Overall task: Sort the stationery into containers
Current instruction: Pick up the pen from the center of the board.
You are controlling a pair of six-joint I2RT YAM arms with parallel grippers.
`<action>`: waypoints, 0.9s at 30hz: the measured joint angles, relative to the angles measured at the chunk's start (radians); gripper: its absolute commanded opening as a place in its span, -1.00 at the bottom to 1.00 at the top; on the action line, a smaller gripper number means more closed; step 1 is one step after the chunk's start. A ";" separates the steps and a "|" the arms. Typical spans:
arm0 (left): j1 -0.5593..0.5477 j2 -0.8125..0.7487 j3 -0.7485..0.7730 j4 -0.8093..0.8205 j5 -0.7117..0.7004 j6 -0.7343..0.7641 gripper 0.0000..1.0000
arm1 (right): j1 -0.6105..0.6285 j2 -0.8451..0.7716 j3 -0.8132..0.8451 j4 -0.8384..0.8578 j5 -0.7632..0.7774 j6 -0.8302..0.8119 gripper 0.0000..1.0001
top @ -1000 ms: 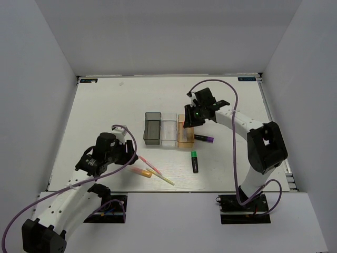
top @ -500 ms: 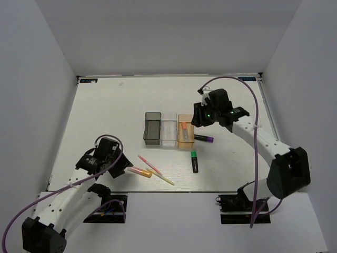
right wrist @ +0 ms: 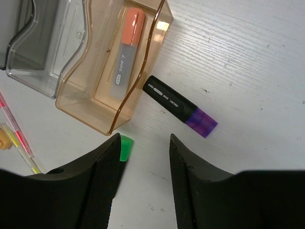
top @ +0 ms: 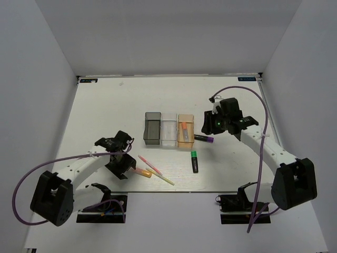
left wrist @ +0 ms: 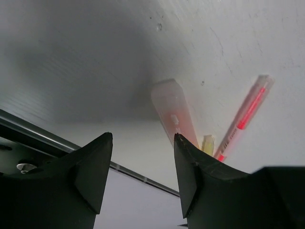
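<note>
Three joined bins stand mid-table: dark grey (top: 152,128), clear (top: 169,129) and orange-tan (top: 185,138). The orange-capped highlighter (right wrist: 126,52) lies inside the orange-tan bin (right wrist: 114,125). The purple-capped highlighter (right wrist: 178,106) lies on the table just right of that bin. The green-capped highlighter (top: 194,161) lies nearer me; its cap (right wrist: 126,148) and part of its black body show in the right wrist view. My right gripper (right wrist: 144,143) is open and empty above the table near the purple-capped highlighter. The orange pen (left wrist: 174,112), pink pen (left wrist: 245,114) and yellow pen (left wrist: 208,143) lie together. My left gripper (left wrist: 143,143) is open, just short of the orange pen.
The clear bin (right wrist: 57,71) and the dark grey bin hold nothing that I can see. The table's front edge runs close behind the left gripper (top: 124,167). White walls enclose the table on three sides.
The right gripper opened a little more and drew back to the right. The left gripper swung round and down to the pens.
</note>
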 measured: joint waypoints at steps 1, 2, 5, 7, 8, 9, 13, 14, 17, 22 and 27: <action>-0.002 0.019 0.002 0.005 -0.004 -0.008 0.30 | -0.006 -0.010 -0.001 0.000 -0.007 0.000 -0.02; -0.005 0.038 0.005 0.011 -0.011 -0.014 0.30 | -0.012 -0.021 -0.001 0.001 -0.015 0.001 -0.02; -0.006 0.080 0.007 0.035 -0.024 -0.027 0.30 | -0.026 -0.043 -0.002 0.005 -0.037 0.001 -0.02; -0.006 0.099 0.016 0.051 -0.029 -0.035 0.30 | -0.035 -0.048 -0.002 0.005 -0.049 0.002 -0.02; -0.006 0.111 0.021 0.059 -0.033 -0.038 0.30 | -0.039 -0.048 -0.002 0.005 -0.058 0.002 -0.02; -0.006 0.125 0.024 0.065 -0.035 -0.040 0.30 | -0.042 -0.048 -0.002 0.005 -0.063 0.003 -0.02; -0.007 0.185 0.031 0.093 -0.039 -0.052 0.27 | -0.059 -0.054 -0.017 0.008 -0.087 0.006 -0.02; -0.008 0.195 0.031 0.098 -0.039 -0.055 0.27 | -0.062 -0.055 -0.019 0.009 -0.093 0.007 -0.02; -0.013 0.207 0.036 0.097 -0.039 -0.063 0.10 | -0.071 -0.057 -0.021 0.009 -0.108 0.009 -0.02; -0.032 0.209 0.034 0.103 -0.036 -0.079 -0.99 | -0.087 -0.059 -0.025 0.009 -0.128 0.011 -0.02; -0.038 0.194 0.034 0.109 -0.035 -0.069 -0.99 | -0.108 -0.067 -0.028 0.008 -0.150 0.021 -0.02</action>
